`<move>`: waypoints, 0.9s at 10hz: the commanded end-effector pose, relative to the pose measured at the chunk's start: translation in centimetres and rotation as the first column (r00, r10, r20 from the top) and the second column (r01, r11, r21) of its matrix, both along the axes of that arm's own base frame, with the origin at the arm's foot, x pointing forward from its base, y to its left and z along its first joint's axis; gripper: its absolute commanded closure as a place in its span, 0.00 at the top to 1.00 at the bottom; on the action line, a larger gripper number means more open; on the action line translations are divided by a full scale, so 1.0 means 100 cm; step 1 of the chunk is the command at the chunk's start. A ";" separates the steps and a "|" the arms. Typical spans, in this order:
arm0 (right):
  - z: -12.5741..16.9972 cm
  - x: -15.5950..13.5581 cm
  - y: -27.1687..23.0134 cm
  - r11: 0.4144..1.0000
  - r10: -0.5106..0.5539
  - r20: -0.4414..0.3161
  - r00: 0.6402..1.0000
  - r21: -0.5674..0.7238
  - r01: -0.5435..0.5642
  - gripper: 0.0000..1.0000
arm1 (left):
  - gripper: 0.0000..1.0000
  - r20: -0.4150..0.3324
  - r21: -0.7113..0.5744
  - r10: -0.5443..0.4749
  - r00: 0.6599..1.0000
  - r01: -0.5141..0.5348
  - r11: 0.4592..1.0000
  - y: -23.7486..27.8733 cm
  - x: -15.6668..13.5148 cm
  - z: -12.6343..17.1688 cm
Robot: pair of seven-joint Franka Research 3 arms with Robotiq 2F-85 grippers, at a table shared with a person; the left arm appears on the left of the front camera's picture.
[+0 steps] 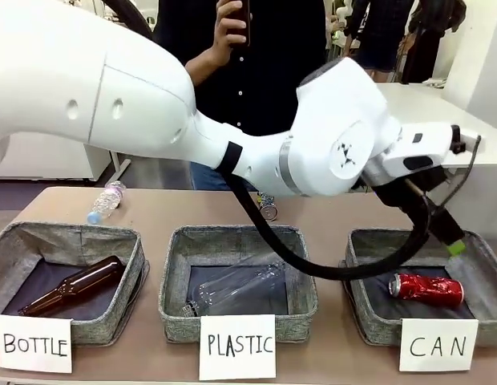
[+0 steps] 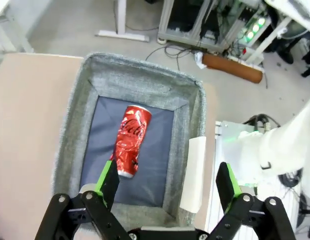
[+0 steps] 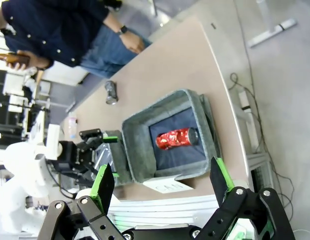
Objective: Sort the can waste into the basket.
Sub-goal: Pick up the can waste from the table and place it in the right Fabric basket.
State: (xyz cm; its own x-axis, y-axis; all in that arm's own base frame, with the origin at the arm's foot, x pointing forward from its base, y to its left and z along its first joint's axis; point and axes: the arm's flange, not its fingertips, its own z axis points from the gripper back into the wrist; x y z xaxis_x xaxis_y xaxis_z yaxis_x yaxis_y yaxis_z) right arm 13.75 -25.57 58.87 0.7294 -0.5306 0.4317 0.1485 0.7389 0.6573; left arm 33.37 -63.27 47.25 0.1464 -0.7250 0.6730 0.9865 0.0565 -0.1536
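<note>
While one red can [image 2: 131,140] lies in the basket [image 2: 140,70], a second can [image 1: 268,210] rests outside; left gripper [image 2: 167,179] and right gripper [image 3: 161,172] gape wide, empty.

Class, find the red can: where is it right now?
The red can lies on its side inside the basket signed CAN, at the front view's right, directly under the open left gripper.

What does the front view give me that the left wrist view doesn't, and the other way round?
Front view: the second can on the table beyond the PLASTIC basket, and the BOTTLE basket. Left wrist view: the left gripper open, above the CAN basket. Both: the red can lying in that basket.
</note>
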 end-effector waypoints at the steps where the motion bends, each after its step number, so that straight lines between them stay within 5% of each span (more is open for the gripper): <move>1: -0.002 0.020 0.023 0.998 0.015 0.045 0.999 0.056 -0.017 1.00 | 1.00 -0.161 0.035 0.104 0.981 -0.100 0.994 0.065 -0.004 0.062; 4: -0.014 0.071 0.110 0.969 0.173 0.073 0.982 0.164 -0.183 1.00 | 1.00 -0.188 -0.051 0.288 0.939 -0.302 0.952 0.229 -0.004 0.129; 5: -0.015 0.080 0.138 0.952 0.209 0.086 0.974 0.211 -0.223 1.00 | 1.00 -0.269 -0.108 0.277 0.922 -0.315 0.943 0.277 -0.007 0.136; 6: -0.016 0.089 0.166 0.925 0.245 0.088 0.966 0.278 -0.260 1.00 | 1.00 -0.262 -0.130 0.383 0.886 -0.425 0.896 0.324 -0.006 0.138; 9: -0.019 0.109 0.251 0.829 0.308 0.035 0.951 0.481 -0.286 1.00 | 1.00 -0.480 -0.220 0.459 0.748 -0.609 0.762 0.462 0.003 0.125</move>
